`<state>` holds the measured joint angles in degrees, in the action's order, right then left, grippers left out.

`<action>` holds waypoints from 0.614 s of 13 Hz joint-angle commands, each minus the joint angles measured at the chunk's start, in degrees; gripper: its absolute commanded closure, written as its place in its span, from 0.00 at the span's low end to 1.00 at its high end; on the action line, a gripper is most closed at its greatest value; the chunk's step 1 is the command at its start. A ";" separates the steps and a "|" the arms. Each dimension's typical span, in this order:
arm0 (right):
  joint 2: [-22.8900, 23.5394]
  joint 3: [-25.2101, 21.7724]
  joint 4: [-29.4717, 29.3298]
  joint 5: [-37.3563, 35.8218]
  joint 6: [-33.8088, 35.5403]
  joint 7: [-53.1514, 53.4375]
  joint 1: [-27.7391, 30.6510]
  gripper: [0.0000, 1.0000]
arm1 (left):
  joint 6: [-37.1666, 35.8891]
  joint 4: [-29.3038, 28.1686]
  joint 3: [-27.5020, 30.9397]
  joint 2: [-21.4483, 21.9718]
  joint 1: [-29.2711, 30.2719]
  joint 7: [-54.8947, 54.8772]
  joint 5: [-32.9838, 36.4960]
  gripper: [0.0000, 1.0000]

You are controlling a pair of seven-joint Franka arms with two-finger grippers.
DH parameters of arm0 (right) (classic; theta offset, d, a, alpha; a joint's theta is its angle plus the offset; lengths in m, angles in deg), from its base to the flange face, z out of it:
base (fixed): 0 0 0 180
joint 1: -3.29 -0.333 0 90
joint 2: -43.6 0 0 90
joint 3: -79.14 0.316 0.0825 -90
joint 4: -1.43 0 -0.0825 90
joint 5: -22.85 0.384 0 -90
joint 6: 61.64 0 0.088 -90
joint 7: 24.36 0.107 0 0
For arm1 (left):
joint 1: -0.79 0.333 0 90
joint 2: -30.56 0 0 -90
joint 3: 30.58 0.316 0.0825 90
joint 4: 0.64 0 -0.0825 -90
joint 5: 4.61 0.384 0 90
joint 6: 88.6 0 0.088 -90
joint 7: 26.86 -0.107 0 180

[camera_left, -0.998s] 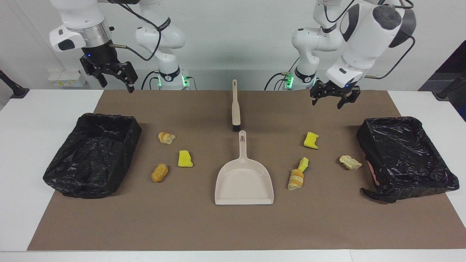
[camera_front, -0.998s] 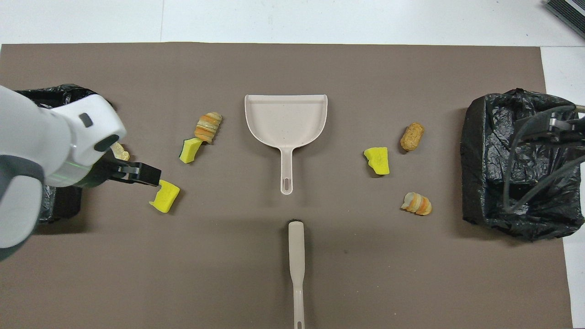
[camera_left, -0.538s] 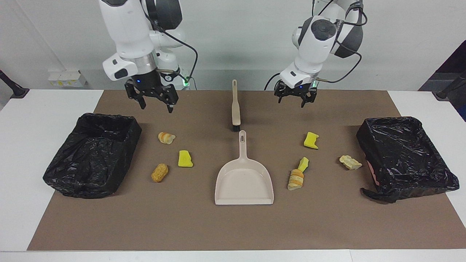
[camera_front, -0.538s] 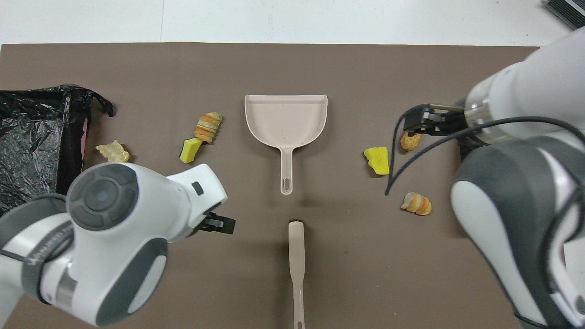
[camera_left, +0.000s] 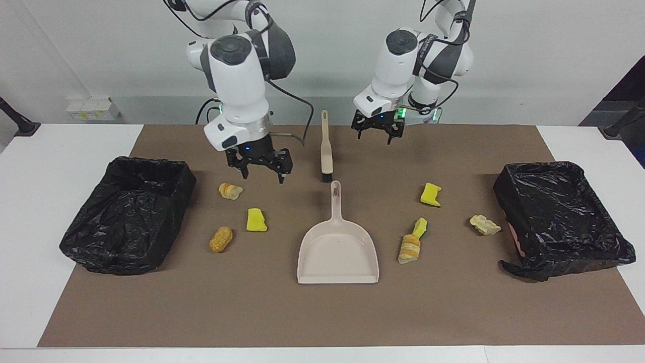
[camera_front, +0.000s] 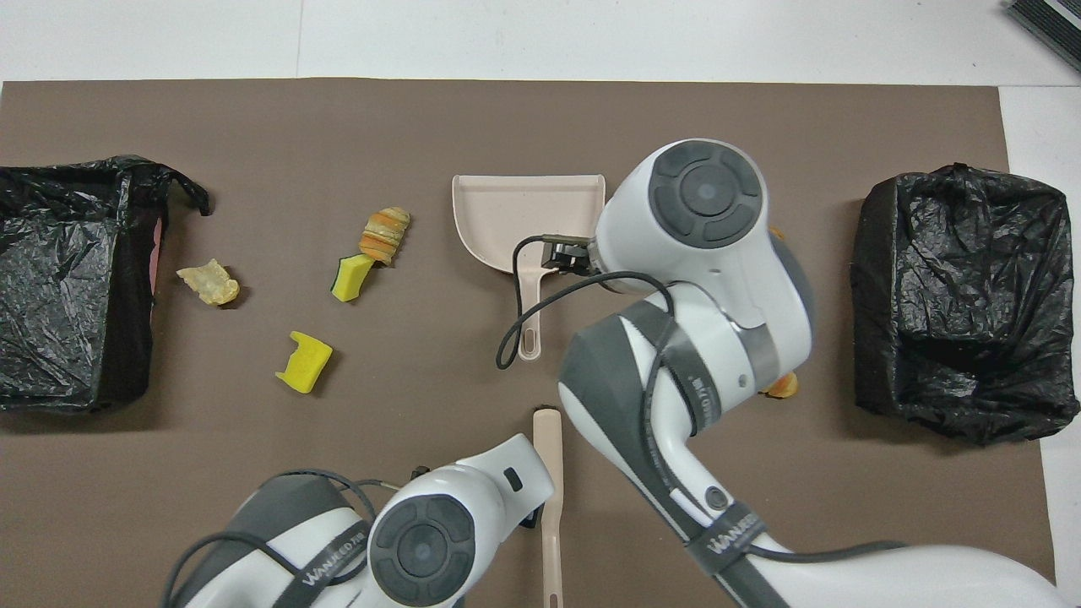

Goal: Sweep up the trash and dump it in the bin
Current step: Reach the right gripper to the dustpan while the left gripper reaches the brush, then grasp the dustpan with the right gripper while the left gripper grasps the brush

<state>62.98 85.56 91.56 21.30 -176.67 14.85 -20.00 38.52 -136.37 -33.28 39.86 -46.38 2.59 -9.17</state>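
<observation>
Both arms hang over the counter (camera_left: pixel 65 312), the left one beside the brush (camera_left: pixel 326 151). The right gripper (camera_left: pixel 262 169) is spread and empty near the dustpan's handle; the left gripper (camera_left: pixel 376 132) is spread too, near the brush handle, probably lining up tools. The dustpan (camera_left: pixel 337 252) lies mid-counter, mouth away from the robots, trash (camera_left: pixel 256 220) scattered either side toward a bin (camera_left: pixel 126 214) at each end. Overhead, the right arm hides three scraps; the facing view shows all seven.
</observation>
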 commanded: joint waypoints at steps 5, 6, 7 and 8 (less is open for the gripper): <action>8.99 -0.09 -0.31 -3.01 -11.18 1.49 -4.74 0.13 | 9.72 -4.37 1.20 -2.96 -12.50 18.95 -0.01 0.00; 9.18 -0.09 0.13 -3.02 -11.18 1.05 -5.01 0.20 | 10.08 -4.28 1.20 -3.23 -12.95 19.42 0.08 0.00; 9.35 -0.09 0.56 -3.02 -11.10 0.96 -5.10 0.23 | 10.08 -4.28 1.20 -3.41 -12.95 19.42 0.08 0.00; 9.35 -0.09 0.92 -2.76 -11.09 0.87 -5.10 0.26 | 10.43 -4.28 1.20 -4.19 -13.04 19.59 0.08 0.00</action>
<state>72.52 85.48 91.93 19.26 -187.09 15.58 -25.10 47.23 -139.80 -33.27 36.23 -58.11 21.01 -9.17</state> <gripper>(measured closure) 0.220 0.000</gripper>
